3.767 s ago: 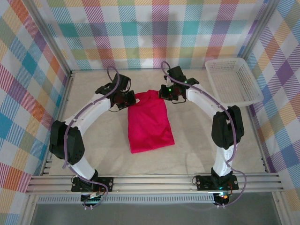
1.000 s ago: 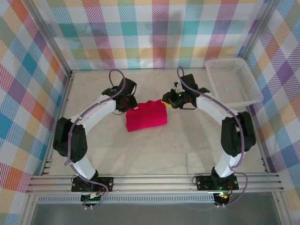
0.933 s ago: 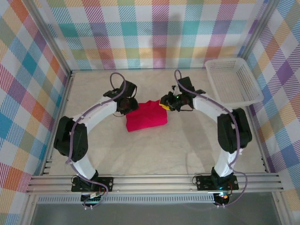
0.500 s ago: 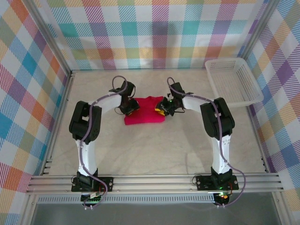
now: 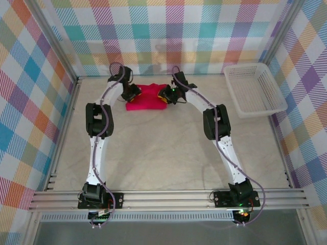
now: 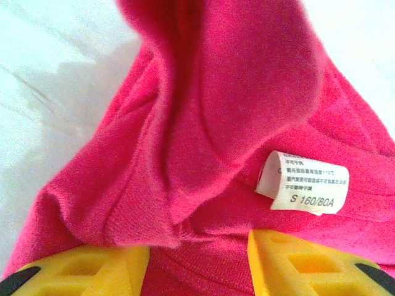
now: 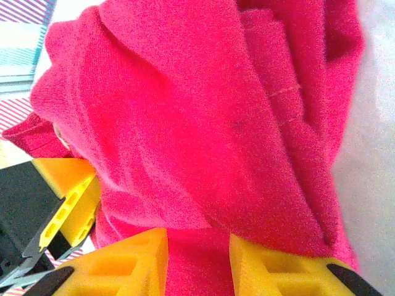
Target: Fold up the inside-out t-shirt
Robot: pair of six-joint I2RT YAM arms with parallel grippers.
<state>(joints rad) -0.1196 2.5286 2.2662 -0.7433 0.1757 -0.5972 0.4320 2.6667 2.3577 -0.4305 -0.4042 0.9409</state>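
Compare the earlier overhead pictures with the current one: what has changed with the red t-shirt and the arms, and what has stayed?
The t-shirt, first lying long at mid-table, was folded to a short bundle and moved to the far edge. The left gripper and right gripper followed it, arms stretched out, one at each end; grip unclear. The white basket stayed put.

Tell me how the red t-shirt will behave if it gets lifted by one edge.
The t-shirt would likely flop and drape: the left wrist view shows soft, rolling folds with no stiffness. It is probably light, being thin knit cloth. Its stacked layers look loose in the right wrist view, so the fold may slide open when lifted.
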